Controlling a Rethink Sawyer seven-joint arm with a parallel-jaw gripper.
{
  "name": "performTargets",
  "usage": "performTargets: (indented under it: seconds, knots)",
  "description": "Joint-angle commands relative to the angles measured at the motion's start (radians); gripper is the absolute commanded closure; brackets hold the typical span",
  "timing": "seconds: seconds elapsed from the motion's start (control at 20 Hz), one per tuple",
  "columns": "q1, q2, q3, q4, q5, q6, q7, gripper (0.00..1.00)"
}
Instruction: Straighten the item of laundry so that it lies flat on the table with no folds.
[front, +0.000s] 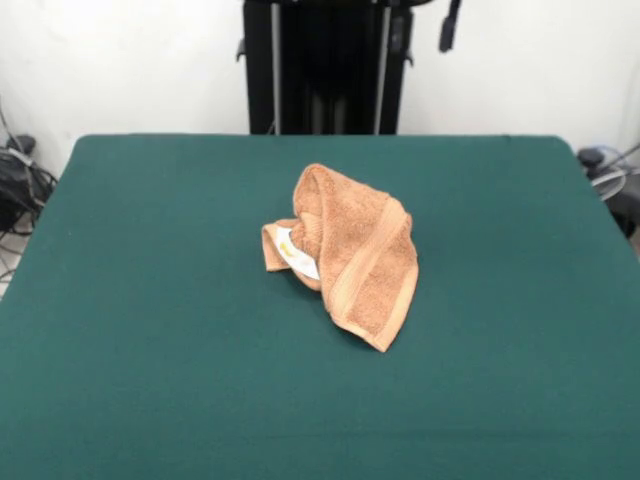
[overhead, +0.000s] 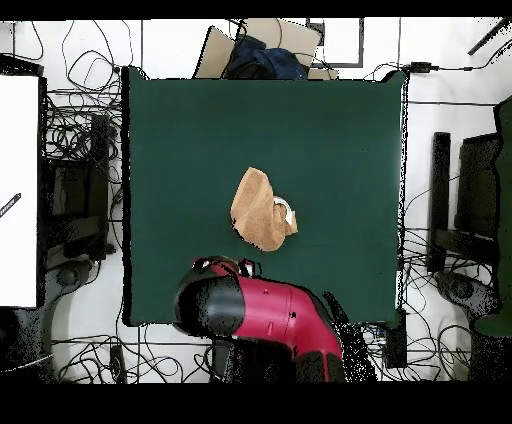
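Observation:
The orange-tan towel (front: 350, 250) lies crumpled in a heap near the middle of the dark green table (front: 150, 300). It is folded over itself, with a border band running down its front flap and its white label (front: 296, 252) showing on the left side. In the overhead view the towel (overhead: 258, 208) is a small bunched oval on the table (overhead: 330, 140), with the label (overhead: 283, 210) at its right. The red and black arm (overhead: 265, 315) is drawn back over the table's edge by the robot's base, apart from the towel. Its body hides part of the gripper.
The black pedestal (front: 325, 65) stands behind the table's far edge. Cables and dark equipment (overhead: 80, 190) lie on the floor around the table. A dark blue bundle on cardboard (overhead: 262, 58) sits beyond the table's edge opposite the robot.

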Motion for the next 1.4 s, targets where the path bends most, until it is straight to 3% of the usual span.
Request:
performTargets:
  seconds: [0.05, 0.8, 1.4]
  knots:
    - [-0.036, 0.124, 0.131, -0.004, -0.034, -0.13, 0.045, 0.0]
    - [-0.104, 0.232, 0.186, -0.092, -0.082, -0.13, 0.008, 0.0]
    - [-0.111, 0.28, 0.192, -0.164, -0.13, -0.08, 0.005, 0.0]
